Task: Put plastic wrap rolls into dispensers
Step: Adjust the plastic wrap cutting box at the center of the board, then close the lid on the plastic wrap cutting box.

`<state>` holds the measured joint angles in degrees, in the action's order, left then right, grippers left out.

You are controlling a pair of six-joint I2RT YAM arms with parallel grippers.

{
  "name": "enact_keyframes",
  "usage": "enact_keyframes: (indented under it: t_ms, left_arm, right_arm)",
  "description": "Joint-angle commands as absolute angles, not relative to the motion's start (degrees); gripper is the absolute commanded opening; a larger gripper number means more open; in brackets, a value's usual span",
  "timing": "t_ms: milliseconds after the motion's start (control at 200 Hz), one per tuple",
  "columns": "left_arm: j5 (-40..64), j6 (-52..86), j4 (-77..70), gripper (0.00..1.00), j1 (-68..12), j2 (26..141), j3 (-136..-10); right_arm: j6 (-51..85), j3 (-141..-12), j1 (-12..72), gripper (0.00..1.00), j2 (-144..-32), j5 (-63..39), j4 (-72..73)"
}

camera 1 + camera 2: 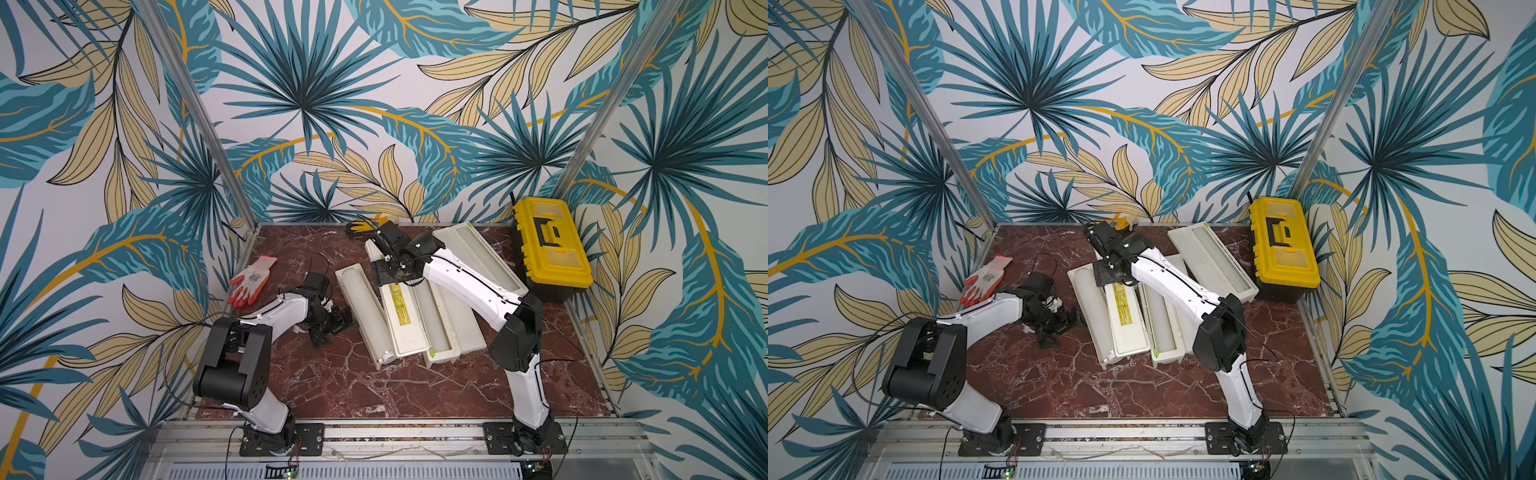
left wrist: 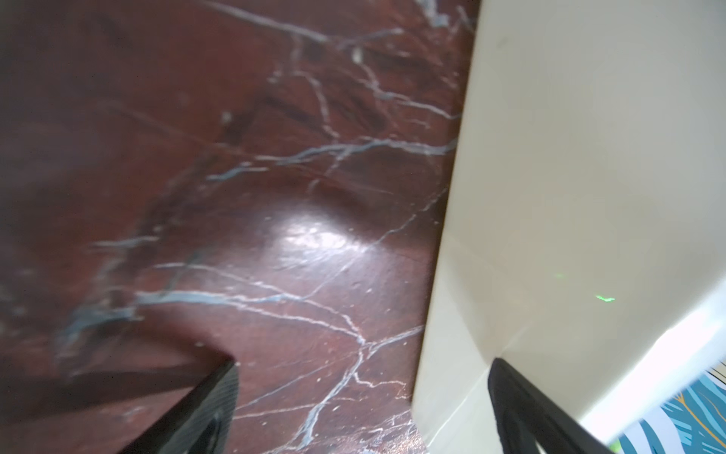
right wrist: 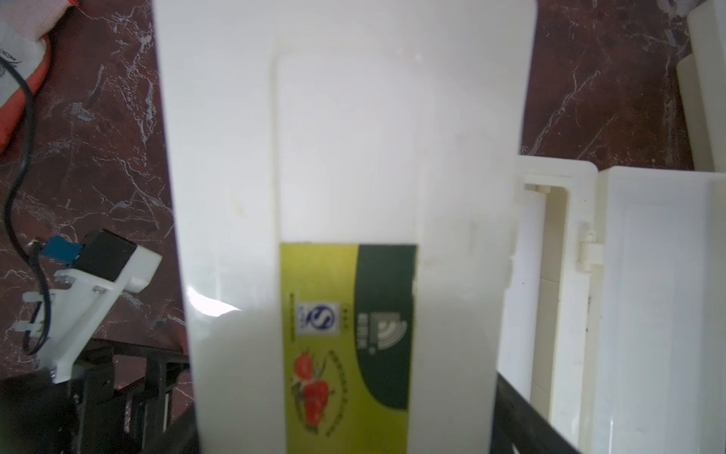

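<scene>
Three cream dispensers lie open on the red marble table, each with a plastic wrap roll in its trough. The left dispenser [image 1: 380, 357] holds the left roll [image 1: 356, 299]. The middle dispenser [image 1: 446, 353] holds another roll [image 1: 432, 320]. The back dispenser [image 1: 446, 239] holds the back roll [image 1: 486, 257]. My right gripper [image 1: 388, 272] [image 3: 345, 397] is at the far end of the left dispenser's yellow-labelled lid [image 3: 345, 157]. Its jaws stand wide and are shut on the lid's two long edges. My left gripper [image 1: 332, 330] [image 2: 365, 393] is open beside the left dispenser's outer wall [image 2: 569, 196], gripping nothing.
A yellow-and-black toolbox [image 1: 550, 249] stands at the back right corner, close to the back dispenser. An orange-and-white glove [image 1: 251, 278] lies at the back left. A small black-and-yellow object [image 1: 365, 226] sits against the back wall. Bare marble [image 1: 353, 386] lies in front of the dispensers.
</scene>
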<state>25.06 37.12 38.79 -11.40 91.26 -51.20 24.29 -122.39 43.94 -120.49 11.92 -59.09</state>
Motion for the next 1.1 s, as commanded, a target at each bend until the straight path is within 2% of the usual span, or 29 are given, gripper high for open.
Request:
enact_keyframes:
  t_ms: [0,250,646,841,1096]
  left_arm:
    - [17.3,36.6,39.4,1.0,-9.9,89.5,-54.1]
    - [13.2,34.5,40.8,1.0,0.4,95.6,-68.0]
    - [20.2,33.5,41.4,1.0,2.1,122.6,-95.7]
    - [26.5,32.3,41.3,1.0,1.0,126.7,-97.1]
    - [28.7,31.4,41.0,0.96,-3.7,122.9,-90.4]
  right_arm:
    - [21.5,-123.8,44.3,0.67,-121.3,11.2,-60.8]
    - [20.1,-122.9,44.3,0.67,-120.8,10.4,-59.6]
    - [21.8,-123.3,44.3,0.67,-122.3,6.9,-57.0]
    - [22.0,-124.3,44.3,0.67,-123.3,6.8,-56.9]
    - [22.7,-129.2,44.3,0.67,-126.5,6.9,-59.8]
